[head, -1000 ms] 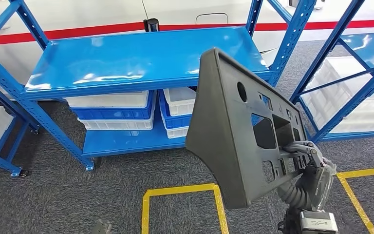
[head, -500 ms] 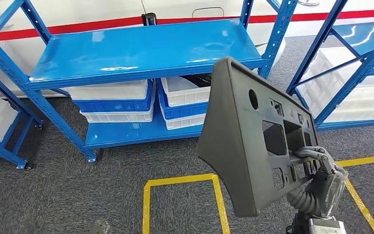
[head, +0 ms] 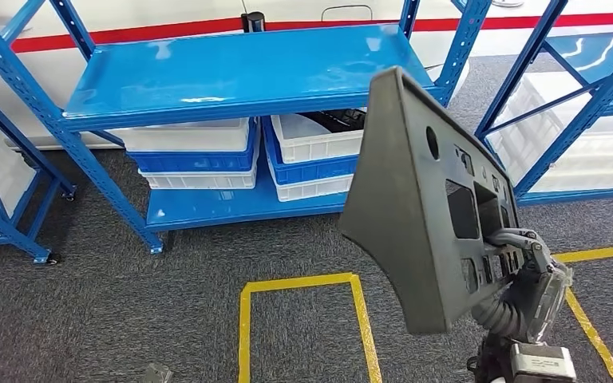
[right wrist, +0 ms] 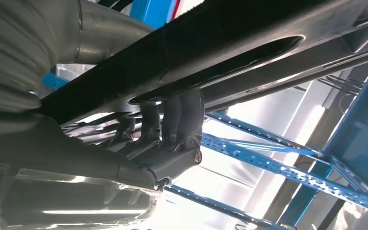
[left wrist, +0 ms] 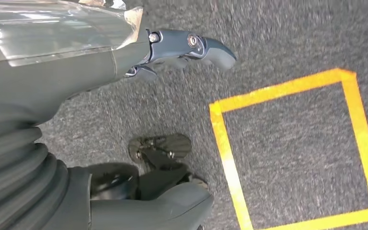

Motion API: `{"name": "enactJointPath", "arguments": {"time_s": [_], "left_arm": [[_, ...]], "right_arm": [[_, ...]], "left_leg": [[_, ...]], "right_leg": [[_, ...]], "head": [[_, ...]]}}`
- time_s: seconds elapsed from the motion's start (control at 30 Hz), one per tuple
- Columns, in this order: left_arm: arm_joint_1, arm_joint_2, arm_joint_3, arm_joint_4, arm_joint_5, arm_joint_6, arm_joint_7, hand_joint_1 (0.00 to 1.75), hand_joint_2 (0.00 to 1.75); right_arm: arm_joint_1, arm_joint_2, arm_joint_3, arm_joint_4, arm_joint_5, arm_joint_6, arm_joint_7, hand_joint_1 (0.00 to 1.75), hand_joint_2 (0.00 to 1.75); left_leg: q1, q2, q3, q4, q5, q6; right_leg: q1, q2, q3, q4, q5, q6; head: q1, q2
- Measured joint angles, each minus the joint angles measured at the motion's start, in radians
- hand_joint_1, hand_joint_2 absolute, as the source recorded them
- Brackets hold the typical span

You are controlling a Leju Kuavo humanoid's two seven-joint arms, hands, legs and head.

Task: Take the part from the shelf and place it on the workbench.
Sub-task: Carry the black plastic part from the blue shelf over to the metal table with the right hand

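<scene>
Head view: large dark grey perforated plastic panel (head: 427, 199) hooked through a cut-out by right hand (head: 527, 271), tilted, clear of blue steel shelf (head: 239, 76); could swing loose.

Left wrist view: left hand (left wrist: 182, 48) hanging empty, fingers curled together.

Right wrist view: fingers (right wrist: 172, 120) clamped through the slot; shallow hold, slip likely.

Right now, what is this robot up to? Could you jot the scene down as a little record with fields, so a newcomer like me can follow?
Held thing: dark grey plastic panel with cut-out holes, carried upright and tilted
Holder: right robot hand, fingers hooked through an opening in the panel
Other hand: left robot hand, holding nothing, hanging above the carpet
Shelf: blue rack, top board bare
Under the board: white and blue crates
Floor: grey carpet with a yellow tape square
Workbench: cannot tell where it is
</scene>
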Motion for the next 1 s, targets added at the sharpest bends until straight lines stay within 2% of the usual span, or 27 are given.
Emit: {"name": "enactJointPath", "arguments": {"time_s": [0.03, 0.1, 0.13, 0.17, 0.2, 0.27, 0.3, 0.33, 0.4, 0.43, 0.47, 0.5, 0.53, 0.57, 0.6, 0.63, 0.67, 0.7, 0.73, 0.8, 0.83, 0.87, 0.93, 1.0], "left_arm": [[0.001, 0.000, 0.000, -0.006, 0.003, 0.002, 0.002, 0.00, 1.75], [0.006, 0.001, 0.001, -0.015, 0.008, 0.003, 0.009, 0.00, 1.75], [0.010, 0.001, 0.001, -0.019, 0.010, 0.002, 0.012, 0.00, 1.75], [0.013, 0.001, 0.000, -0.024, 0.012, 0.001, 0.014, 0.00, 1.75], [0.016, 0.001, 0.000, -0.027, 0.014, 0.000, 0.016, 0.00, 1.75], [0.019, 0.002, 0.000, -0.035, 0.015, 0.000, 0.018, 0.00, 1.75], [0.020, 0.002, 0.001, -0.039, 0.015, 0.000, 0.018, 0.00, 1.75], [0.021, 0.002, 0.001, -0.042, 0.015, 0.000, 0.018, 0.00, 1.75], [0.025, 0.003, 0.001, -0.048, 0.016, 0.001, 0.020, 0.00, 1.75], [0.028, 0.004, 0.001, -0.051, 0.017, 0.002, 0.022, 0.00, 1.75], [0.031, 0.004, 0.001, -0.053, 0.019, 0.003, 0.024, 0.00, 1.75], [0.034, 0.004, 0.002, -0.056, 0.020, 0.003, 0.025, 0.00, 1.75], [0.036, 0.004, 0.002, -0.058, 0.022, 0.004, 0.026, 0.00, 1.75], [0.037, 0.004, 0.002, -0.060, 0.024, 0.004, 0.027, 0.00, 1.75], [0.039, 0.003, 0.002, -0.062, 0.025, 0.004, 0.027, 0.00, 1.75], [0.040, 0.003, 0.002, -0.062, 0.026, 0.005, 0.027, 0.00, 1.75], [0.043, 0.002, 0.003, -0.063, 0.026, 0.005, 0.027, 0.00, 1.75], [0.046, 0.002, 0.004, -0.065, 0.027, 0.006, 0.027, 0.00, 1.75], [0.049, 0.002, 0.005, -0.067, 0.027, 0.006, 0.027, 0.00, 1.75], [0.054, 0.000, 0.008, -0.073, 0.027, 0.007, 0.026, 0.00, 1.75], [0.056, 0.000, 0.010, -0.075, 0.027, 0.008, 0.026, 0.00, 1.75], [0.059, -0.001, 0.012, -0.078, 0.027, 0.008, 0.025, 0.00, 1.75], [0.068, -0.003, 0.017, -0.083, 0.028, 0.008, 0.024, 0.00, 1.75], [0.074, -0.005, 0.020, -0.091, 0.027, 0.006, 0.023, 0.00, 1.75]], "right_arm": [[-0.003, -0.005, 0.001, 0.002, -0.004, -0.004, 0.000, 1.75, 1.75], [-0.007, -0.014, 0.002, 0.007, -0.011, -0.010, 0.000, 1.75, 1.75], [-0.008, -0.018, 0.002, 0.009, -0.014, -0.012, 0.000, 1.75, 1.75], [-0.009, -0.021, 0.002, 0.012, -0.017, -0.013, 0.001, 1.75, 1.75], [-0.010, -0.024, 0.002, 0.015, -0.019, -0.015, 0.002, 1.75, 1.75], [-0.015, -0.028, 0.002, 0.017, -0.022, -0.017, 0.003, 1.75, 1.75], [-0.018, -0.029, 0.002, 0.018, -0.022, -0.017, 0.003, 1.75, 1.75], [-0.020, -0.030, 0.003, 0.019, -0.022, -0.018, 0.003, 1.75, 1.75], [-0.023, -0.032, 0.003, 0.021, -0.021, -0.019, 0.006, 1.75, 1.75], [-0.023, -0.033, 0.003, 0.022, -0.020, -0.019, 0.009, 1.75, 1.75], [-0.024, -0.033, 0.004, 0.023, -0.018, -0.017, 0.011, 1.75, 1.75], [-0.026, -0.033, 0.004, 0.023, -0.015, -0.015, 0.013, 1.75, 1.75], [-0.027, -0.033, 0.005, 0.025, -0.012, -0.013, 0.014, 1.75, 1.75], [-0.027, -0.033, 0.006, 0.026, -0.008, -0.010, 0.014, 1.75, 1.75], [-0.027, -0.033, 0.006, 0.028, -0.006, -0.008, 0.015, 1.75, 1.75], [-0.027, -0.033, 0.006, 0.031, -0.005, -0.006, 0.015, 1.75, 1.75], [-0.027, -0.033, 0.007, 0.034, -0.004, -0.003, 0.015, 1.75, 1.75], [-0.027, -0.033, 0.007, 0.038, -0.003, -0.001, 0.015, 1.75, 1.75], [-0.028, -0.033, 0.007, 0.041, -0.003, 0.002, 0.015, 1.75, 1.75], [-0.032, -0.033, 0.007, 0.045, -0.003, 0.006, 0.014, 1.75, 1.75], [-0.035, -0.033, 0.008, 0.047, -0.003, 0.008, 0.014, 1.75, 1.75], [-0.038, -0.033, 0.009, 0.049, -0.004, 0.009, 0.013, 1.75, 1.75], [-0.042, -0.033, 0.011, 0.052, -0.004, 0.009, 0.013, 1.75, 1.75], [-0.045, -0.035, 0.012, 0.055, -0.005, 0.008, 0.013, 1.75, 1.75]], "left_leg": [[0.001, 0.002, -0.008, -0.004, 0.010, 0.007], [-0.003, 0.005, -0.029, -0.003, 0.024, 0.013], [-0.005, 0.006, -0.040, -0.002, 0.031, 0.014], [-0.005, 0.006, -0.049, -0.001, 0.038, 0.013], [-0.006, 0.007, -0.059, 0.002, 0.044, 0.011], [-0.006, 0.006, -0.077, 0.013, 0.051, 0.007], [-0.008, 0.006, -0.086, 0.020, 0.054, 0.003], [-0.010, 0.006, -0.093, 0.026, 0.057, -0.002], [-0.013, 0.006, -0.102, 0.032, 0.067, -0.012], [-0.013, 0.005, -0.106, 0.033, 0.070, -0.017], [-0.011, 0.003, -0.113, 0.040, 0.062, -0.022], [-0.009, 0.000, -0.123, 0.060, 0.040, -0.028], [-0.006, -0.002, -0.139, 0.099, 0.004, -0.035], [-0.002, -0.003, -0.159, 0.159, -0.042, -0.042], [0.001, -0.004, -0.180, 0.227, -0.083, -0.048], [0.004, -0.004, -0.195, 0.286, -0.110, -0.053], [0.007, -0.004, -0.197, 0.317, -0.118, -0.055], [0.009, -0.004, -0.179, 0.309, -0.105, -0.055], [0.010, -0.004, -0.145, 0.263, -0.080, -0.053], [0.009, -0.007, -0.056, 0.125, -0.031, -0.044], [0.006, -0.009, -0.026, 0.072, -0.019, -0.039], [0.003, -0.010, -0.011, 0.042, -0.015, -0.034], [-0.002, -0.010, -0.012, 0.026, -0.012, -0.025], [-0.002, -0.006, -0.019, 0.015, 0.002, -0.009]], "right_leg": [[0.001, 0.001, -0.021, 0.047, -0.034, -0.005], [0.001, 0.002, -0.068, 0.177, -0.107, -0.013], [0.001, 0.002, -0.079, 0.225, -0.125, -0.010], [0.001, 0.002, -0.074, 0.241, -0.127, -0.003], [0.001, 0.002, -0.048, 0.215, -0.114, 0.006], [-0.001, 0.002, 0.043, 0.075, -0.075, 0.020], [0.001, 0.003, 0.082, 0.012, -0.061, 0.019], [0.003, 0.005, 0.103, -0.029, -0.054, 0.015], [0.009, 0.008, 0.101, -0.042, -0.048, 0.002], [0.003, 0.007, 0.093, -0.044, -0.044, -0.005], [-0.001, 0.007, 0.088, -0.044, -0.038, -0.013], [-0.006, 0.006, 0.083, -0.045, -0.031, -0.024], [-0.010, 0.004, 0.078, -0.046, -0.023, -0.034], [-0.008, 0.003, 0.071, -0.045, -0.016, -0.040], [-0.006, 0.001, 0.063, -0.044, -0.010, -0.044], [-0.005, 0.001, 0.055, -0.042, -0.005, -0.044], [-0.004, 0.000, 0.048, -0.039, -0.001, -0.043], [-0.004, 0.000, 0.042, -0.036, 0.002, -0.041], [-0.004, 0.000, 0.037, -0.034, 0.004, -0.039], [-0.001, 0.001, 0.032, -0.031, 0.009, -0.034], [0.000, 0.001, 0.029, -0.031, 0.013, -0.029], [0.001, 0.001, 0.026, -0.030, 0.017, -0.022], [0.000, 0.001, 0.018, -0.031, 0.028, -0.007], [0.000, 0.002, 0.003, -0.015, 0.014, 0.000]], "head": [[0.001, 0.000], [0.004, 0.000], [0.004, 0.000], [0.004, 0.000], [0.004, 0.000], [0.004, 0.000], [0.004, 0.000], [0.004, 0.000], [0.002, 0.000], [0.002, 0.000], [0.001, 0.000], [-0.001, 0.000], [-0.003, 0.000], [-0.005, 0.000], [-0.007, 0.000], [-0.007, 0.000], [-0.007, 0.000], [-0.007, 0.000], [-0.007, 0.000], [-0.007, 0.000], [-0.006, 0.000], [-0.006, 0.000], [-0.006, 0.000], [-0.005, 0.000]]}}
